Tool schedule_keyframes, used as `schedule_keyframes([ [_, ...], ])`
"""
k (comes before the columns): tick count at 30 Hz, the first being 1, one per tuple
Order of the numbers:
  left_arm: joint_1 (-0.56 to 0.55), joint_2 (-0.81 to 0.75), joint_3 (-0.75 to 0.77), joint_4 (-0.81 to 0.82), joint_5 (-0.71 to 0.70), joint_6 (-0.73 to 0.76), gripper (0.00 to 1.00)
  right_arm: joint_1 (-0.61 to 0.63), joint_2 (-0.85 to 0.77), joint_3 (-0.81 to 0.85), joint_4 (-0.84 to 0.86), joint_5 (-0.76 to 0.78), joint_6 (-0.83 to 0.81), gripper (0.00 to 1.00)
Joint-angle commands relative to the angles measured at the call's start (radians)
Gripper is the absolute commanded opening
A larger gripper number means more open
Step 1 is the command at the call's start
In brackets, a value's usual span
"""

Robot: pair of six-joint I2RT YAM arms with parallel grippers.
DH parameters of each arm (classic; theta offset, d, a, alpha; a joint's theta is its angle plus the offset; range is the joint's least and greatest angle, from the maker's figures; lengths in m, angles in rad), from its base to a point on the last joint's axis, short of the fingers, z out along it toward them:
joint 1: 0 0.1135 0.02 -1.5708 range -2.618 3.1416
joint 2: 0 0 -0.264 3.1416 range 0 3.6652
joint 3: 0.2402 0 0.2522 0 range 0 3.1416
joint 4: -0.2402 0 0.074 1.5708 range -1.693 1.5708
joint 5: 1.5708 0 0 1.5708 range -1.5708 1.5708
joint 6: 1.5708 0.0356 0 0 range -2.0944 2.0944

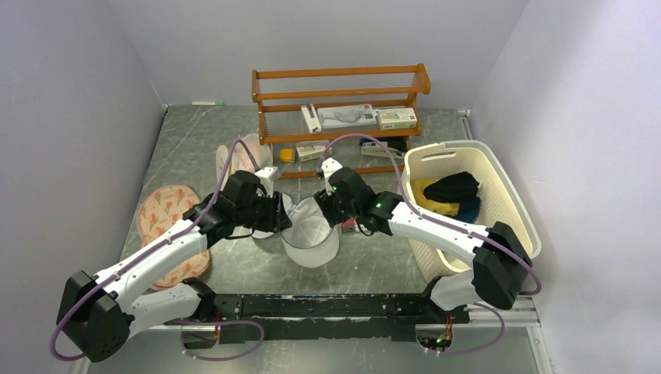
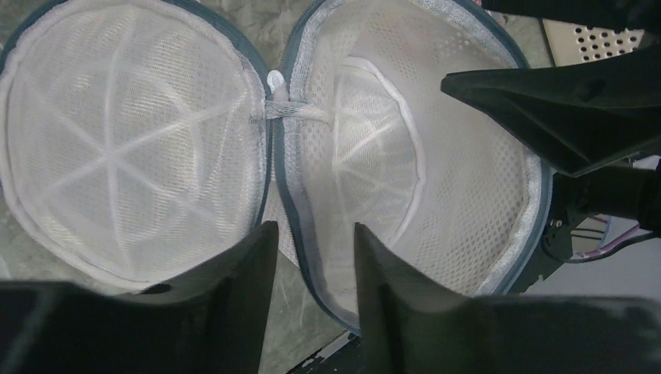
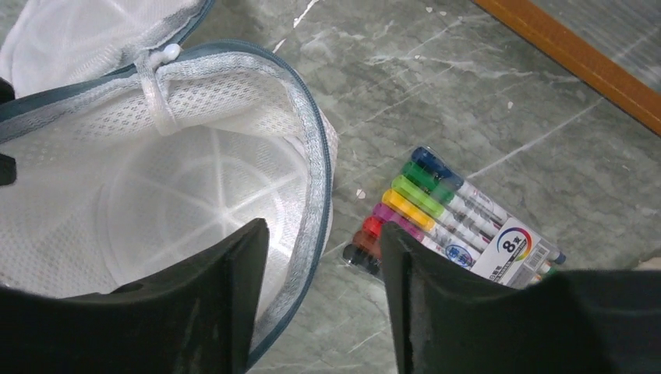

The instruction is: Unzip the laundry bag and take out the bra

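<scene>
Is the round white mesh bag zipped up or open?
Open. The round white mesh laundry bag lies spread in two halves, insides showing.

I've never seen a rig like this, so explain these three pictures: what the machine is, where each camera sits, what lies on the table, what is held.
The left arm and right arm are robot arms bolted to a table. One picture looks down from above; two come from wrist cameras. Between the arms lies a white mesh laundry bag, unzipped, empty. The yellow bra sits in the cream basket; a marker pack lies beside the bag. Both jaws are open, holding nothing.
</scene>
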Motion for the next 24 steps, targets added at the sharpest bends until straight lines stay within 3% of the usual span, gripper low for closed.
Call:
schedule_keyframes([
  [1, -0.009, -0.011, 0.037, 0.001, -0.047, -0.026, 0.61, 0.005, -0.048, -0.008, 0.029, 0.041, -0.022, 0.49],
  [4, -0.009, -0.025, 0.055, -0.020, -0.078, -0.053, 0.72, 0.005, -0.045, -0.006, 0.021, 0.049, -0.030, 0.39],
  [9, -0.008, -0.075, 0.073, -0.059, -0.186, -0.138, 0.78, 0.004, -0.032, -0.010, 0.016, 0.052, -0.035, 0.26],
  [17, 0.017, -0.160, 0.014, -0.298, -0.552, -0.568, 0.93, 0.004, -0.041, -0.018, 0.030, 0.034, -0.032, 0.24],
  [21, 0.057, -0.239, -0.065, -0.330, -0.574, -0.743, 0.98, 0.005, -0.048, -0.020, 0.033, 0.028, -0.038, 0.24],
  [24, 0.092, -0.264, -0.112, -0.303, -0.524, -0.801, 0.95, 0.007, -0.051, -0.019, 0.031, 0.026, -0.039, 0.24],
])
